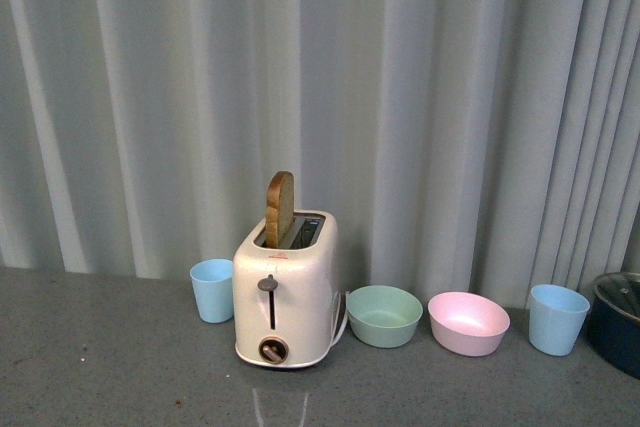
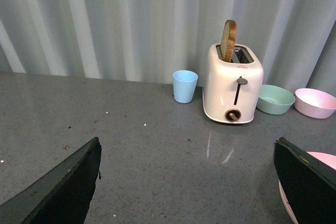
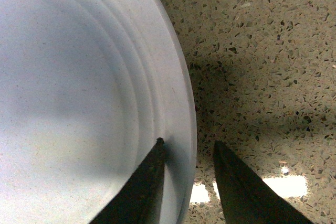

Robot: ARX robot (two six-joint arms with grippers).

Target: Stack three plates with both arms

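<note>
The light blue plate (image 3: 79, 93) fills most of the right wrist view, resting on the speckled tabletop. My right gripper (image 3: 188, 148) is open around its rim, one finger inside the plate and the other outside. In the left wrist view my left gripper (image 2: 186, 156) hangs open over the grey tabletop with nothing between its fingers. A sliver of the pink plate (image 2: 286, 203) shows beside one left finger, mostly hidden behind it. The cream-beige plate is out of view. Neither arm appears in the front view.
A white toaster (image 1: 287, 289) with a slice of bread stands at the back of the grey table (image 1: 120, 367). Beside it are a light blue cup (image 1: 212, 290), a green bowl (image 1: 384, 315), a pink bowl (image 1: 468, 323), another blue cup (image 1: 558, 319) and a dark pot (image 1: 620, 322).
</note>
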